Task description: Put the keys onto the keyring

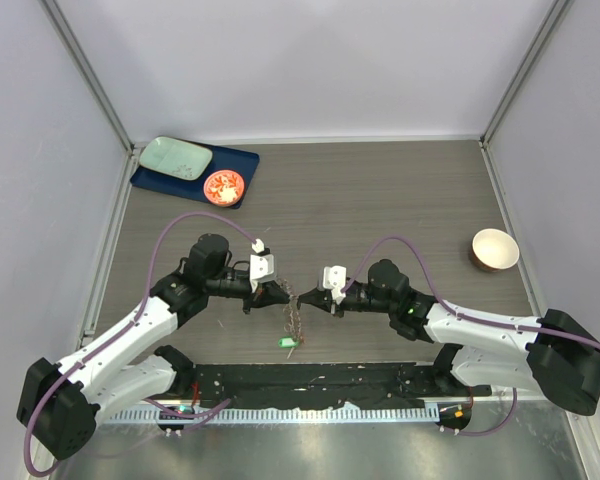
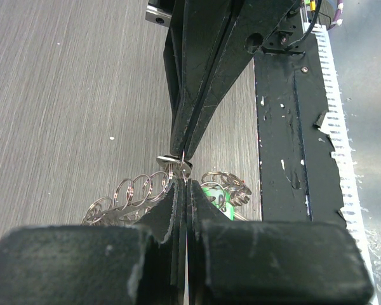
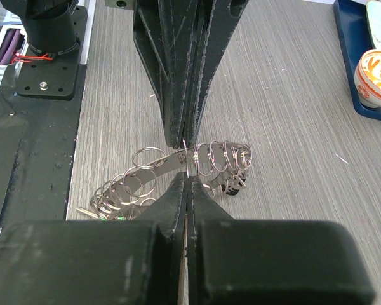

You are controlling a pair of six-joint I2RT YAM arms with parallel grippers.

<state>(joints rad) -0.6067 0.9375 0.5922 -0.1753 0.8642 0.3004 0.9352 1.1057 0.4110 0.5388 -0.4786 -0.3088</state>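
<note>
The keyring (image 1: 293, 318) is a curved metal band strung with many small split rings, held well above the table between both arms. My left gripper (image 1: 282, 297) and right gripper (image 1: 306, 300) meet tip to tip over it, each shut on the band or on a ring on it. In the left wrist view, my left gripper (image 2: 181, 182) pinches the keyring (image 2: 130, 194), and a green key (image 2: 213, 194) hangs behind it. In the right wrist view, my right gripper (image 3: 186, 178) pinches the keyring (image 3: 153, 166). The green key (image 1: 287, 343) dangles at the near end. Red and black keys cannot be made out.
A blue tray (image 1: 242, 160) at the back left holds a pale green plate (image 1: 175, 157) and an orange-red dish (image 1: 224, 186). A beige bowl (image 1: 494, 249) stands at the right. The black base strip (image 1: 310, 378) runs along the near edge.
</note>
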